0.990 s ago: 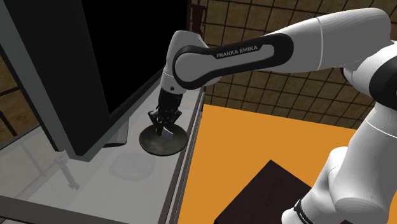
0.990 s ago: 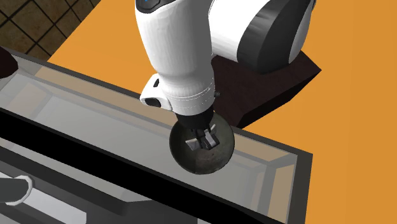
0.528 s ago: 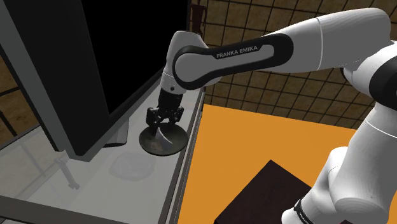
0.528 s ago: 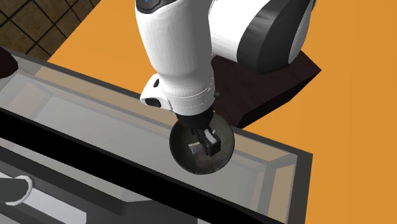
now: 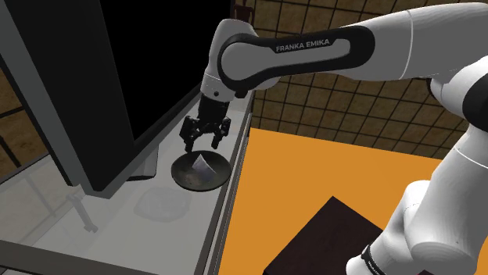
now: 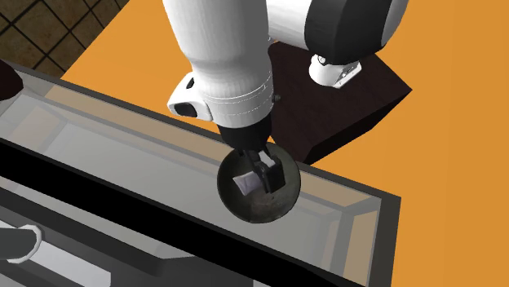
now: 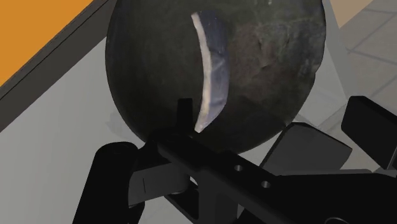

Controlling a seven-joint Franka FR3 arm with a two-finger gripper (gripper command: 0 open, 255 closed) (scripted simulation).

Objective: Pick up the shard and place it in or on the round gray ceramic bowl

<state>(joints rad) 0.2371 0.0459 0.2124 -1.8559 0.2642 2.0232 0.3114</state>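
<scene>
A dark grey round bowl [image 5: 188, 176] [image 6: 261, 208] [image 7: 273, 70] rests on the pale counter near its edge. A pale, curved shard [image 5: 205, 162] [image 6: 244, 181] [image 7: 210, 70] lies inside the bowl, free of the fingers. My black gripper [image 5: 206, 139] [image 6: 265, 167] [image 7: 238, 143] hangs just above the bowl, pointing down at it. Its fingers stand wide apart with nothing between them. In the second exterior view the black gripper hides part of the bowl's rim.
A tall dark panel [image 5: 78, 86] stands on the grey counter [image 5: 117, 234] at the shoulder view's left. A faint round disc [image 5: 160, 205] lies on the counter nearer the camera. Beyond the counter edge are orange floor [image 5: 313, 180] and the dark stand [image 5: 328, 238].
The fingers opened and let the shard go; it now lies in the bowl. The gripper rose a little above the bowl.
</scene>
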